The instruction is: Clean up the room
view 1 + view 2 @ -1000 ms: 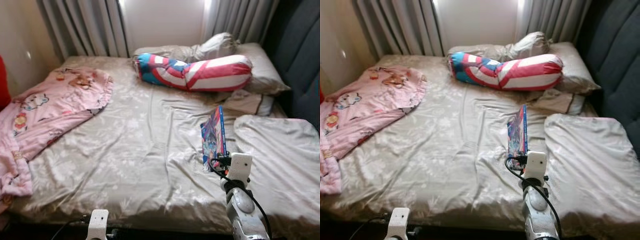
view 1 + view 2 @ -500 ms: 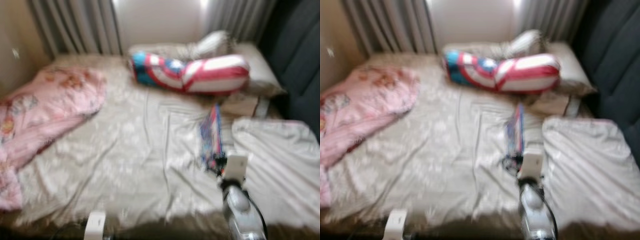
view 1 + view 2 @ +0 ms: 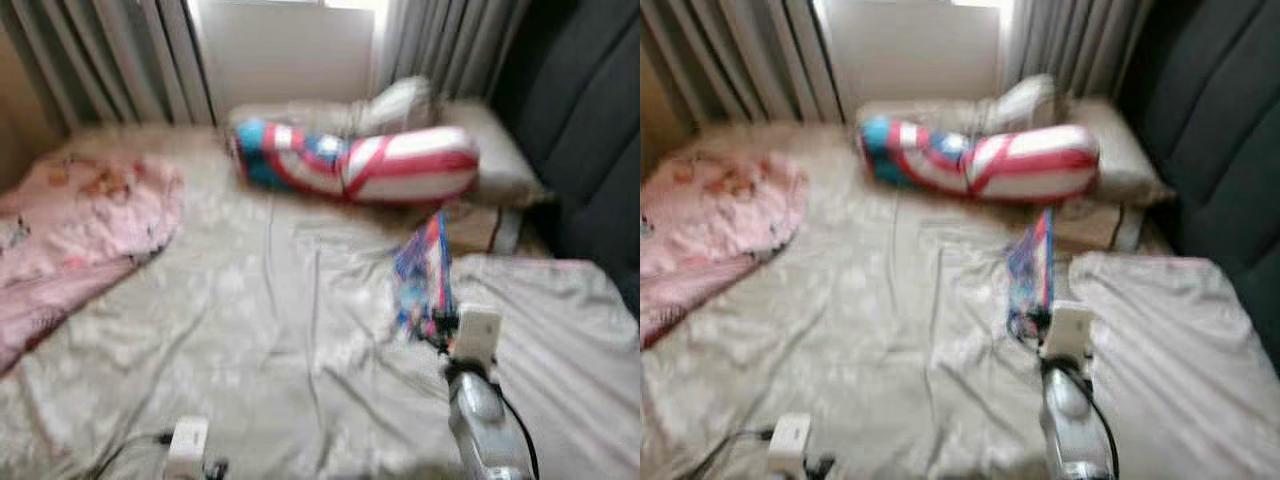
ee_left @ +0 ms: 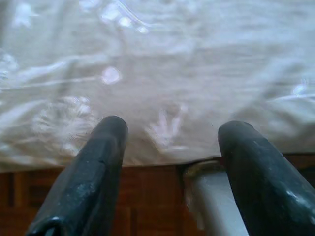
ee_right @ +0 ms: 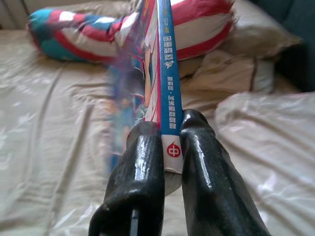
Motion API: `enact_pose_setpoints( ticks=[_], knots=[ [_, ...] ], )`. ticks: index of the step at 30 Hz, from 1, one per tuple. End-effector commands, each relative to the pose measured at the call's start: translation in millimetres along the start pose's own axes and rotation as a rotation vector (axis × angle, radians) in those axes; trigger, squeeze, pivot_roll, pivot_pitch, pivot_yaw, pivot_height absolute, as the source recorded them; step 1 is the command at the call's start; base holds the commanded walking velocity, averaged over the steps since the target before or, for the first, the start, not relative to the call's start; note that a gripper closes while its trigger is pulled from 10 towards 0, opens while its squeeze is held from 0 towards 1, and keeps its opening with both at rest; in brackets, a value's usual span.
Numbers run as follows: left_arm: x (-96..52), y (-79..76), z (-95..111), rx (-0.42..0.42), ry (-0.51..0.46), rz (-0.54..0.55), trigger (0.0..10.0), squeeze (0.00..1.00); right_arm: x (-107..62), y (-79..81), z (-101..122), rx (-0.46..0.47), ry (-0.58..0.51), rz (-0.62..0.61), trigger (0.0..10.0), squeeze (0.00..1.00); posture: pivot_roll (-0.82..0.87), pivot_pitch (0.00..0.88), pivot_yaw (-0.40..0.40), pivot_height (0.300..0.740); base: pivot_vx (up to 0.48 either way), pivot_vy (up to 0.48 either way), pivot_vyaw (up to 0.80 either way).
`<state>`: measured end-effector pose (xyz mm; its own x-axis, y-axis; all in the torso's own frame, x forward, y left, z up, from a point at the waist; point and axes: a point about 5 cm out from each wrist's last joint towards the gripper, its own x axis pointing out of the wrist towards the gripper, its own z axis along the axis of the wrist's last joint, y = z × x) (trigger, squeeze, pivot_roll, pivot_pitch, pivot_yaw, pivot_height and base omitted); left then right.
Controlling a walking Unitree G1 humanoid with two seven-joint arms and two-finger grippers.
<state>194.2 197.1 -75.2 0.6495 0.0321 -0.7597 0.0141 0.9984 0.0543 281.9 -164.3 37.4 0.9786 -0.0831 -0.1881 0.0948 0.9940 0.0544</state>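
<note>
A thin book (image 5: pixel 165 83) is held upright by its spine in the right gripper (image 5: pixel 172 147), whose two fingers are pinched tight on it, one against each cover. In the head views the book is seen at about four o'clock from the middle of the bed (image 3: pixel 270 330), lifted above the sheet, with its pages fanned and blurred. Beyond it, toward twelve o'clock, a long red, white and blue bolster (image 3: pixel 355 165) is laid along the far side of the bed, with beige pillows (image 3: pixel 495 150) behind it and to its right. A pink blanket (image 3: pixel 75 225) is heaped at about nine o'clock, spilling over the bed's left edge. A rumpled pale duvet (image 3: pixel 560 340) is spread at about four o'clock, beside the dark headboard (image 3: pixel 580 120).

The left gripper (image 4: pixel 170 142) is held low at the near side of the bed, around seven o'clock; its fingers are spread wide apart with nothing between them, pointed at the sheet's hanging edge and the brown floor (image 4: pixel 142 201) below.

The step in hand appears to be the carrying-off of the book, now that it is lifted. The head views are blurred. For the next move, a proper place for the book must be found; none can be made out here. The pinch must be kept firm, since the loose pages are likely to flop.
</note>
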Motion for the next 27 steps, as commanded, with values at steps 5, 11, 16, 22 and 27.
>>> enact_pose_setpoints(
  ticks=[5,11,16,22,27],
  knots=[
    [-3.9,6.7,-14.3,0.0,0.05,0.015,10.0,0.0,3.9,-0.8,14.6,0.0,-0.066,-0.008,10.0,0.0,-0.09,0.029,-0.013,0.74,0.0,0.0,0.0],
    [-2.4,8.9,-4.5,-0.002,-0.003,0.031,10.0,0.0,3.7,-0.6,15.3,0.003,-0.075,-0.011,10.0,0.0,-0.09,0.028,-0.01,0.74,0.0,0.0,0.0],
    [3.0,13.0,44.0,-0.031,-0.211,0.045,10.0,0.0,3.1,-1.3,14.9,0.0,-0.073,-0.005,10.0,0.0,-0.09,0.029,-0.01,0.74,0.0,0.0,0.0],
    [-4.7,18.0,109.9,-0.053,-0.544,0.03,10.0,0.0,2.1,1.4,12.3,-0.006,-0.061,0.01,10.0,0.0,-0.09,0.026,-0.007,0.74,0.0,0.0,0.0],
    [-23.7,25.0,124.1,-0.045,-0.728,0.027,10.0,0.0,1.2,2.7,12.3,-0.004,-0.066,0.021,10.0,0.0,-0.09,0.025,-0.004,0.74,0.0,0.0,0.0]
  ],
)
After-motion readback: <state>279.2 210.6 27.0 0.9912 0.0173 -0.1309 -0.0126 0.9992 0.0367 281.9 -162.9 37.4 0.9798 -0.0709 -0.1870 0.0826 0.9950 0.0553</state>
